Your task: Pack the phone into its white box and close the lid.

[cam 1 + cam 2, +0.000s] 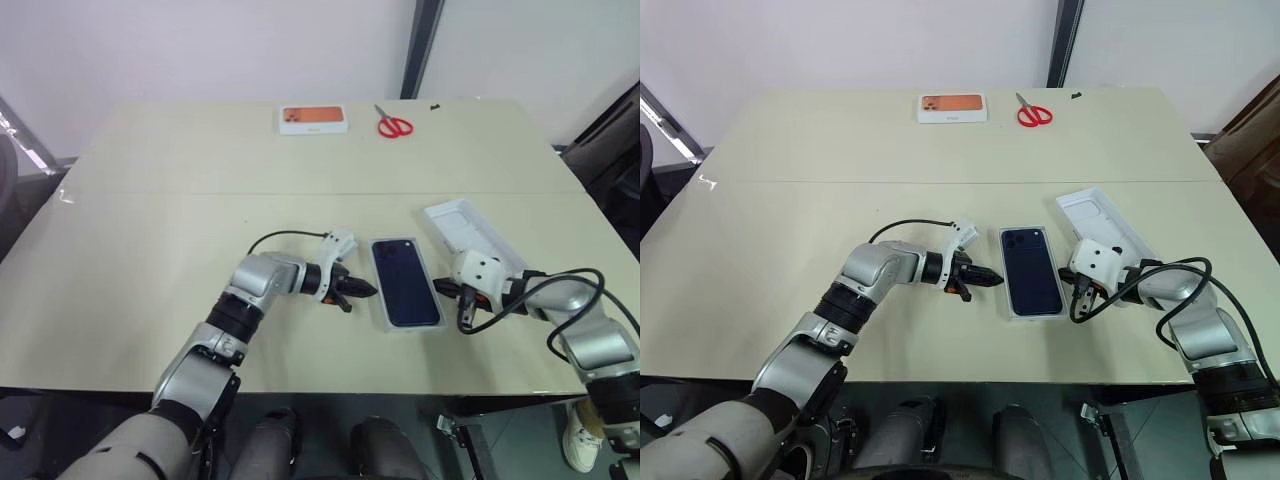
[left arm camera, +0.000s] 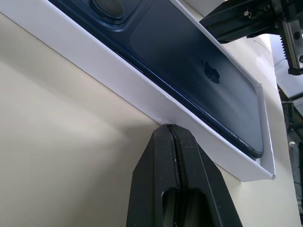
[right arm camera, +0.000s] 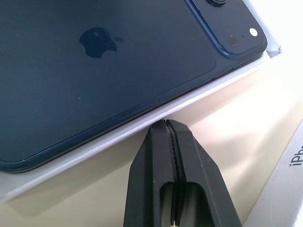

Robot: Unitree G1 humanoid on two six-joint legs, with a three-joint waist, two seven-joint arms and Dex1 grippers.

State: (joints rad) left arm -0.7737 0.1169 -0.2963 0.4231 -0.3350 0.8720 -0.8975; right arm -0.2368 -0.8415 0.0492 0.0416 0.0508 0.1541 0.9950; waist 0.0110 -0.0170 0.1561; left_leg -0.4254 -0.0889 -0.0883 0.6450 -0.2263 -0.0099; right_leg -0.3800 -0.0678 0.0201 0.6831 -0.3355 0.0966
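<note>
My left gripper (image 2: 174,130) has its fingers pressed tight together, holding nothing, the tip right up against the long wall of the white box (image 2: 113,82) on its left side. Over on the table (image 1: 150,220), that box sits in front of me, between my two hands, and the phone (image 1: 405,278) is lying in it back up, camera bump at the far end. From the right wrist view the phone's near edge looks to ride a touch proud of the box wall, so I judge it not fully seated. My right gripper (image 3: 169,126) is shut the same way, empty, nosing the opposite long side. To its right lies the lid (image 1: 468,232), inside face up, just beside the box and not yet on it. Far back, well apart, an orange-pictured box (image 1: 314,119) and red scissors (image 1: 394,125).

What can go wrong: both tips bear on thin cardboard from opposite sides. Push unevenly and the box will skate or twist, or a wall buckles inward and pinches the phone crooked. If the phone stays proud, the lid will jam or sit cocked. And my right arm's cable hangs close to the lid; a careless sweep could drag it off the edge
</note>
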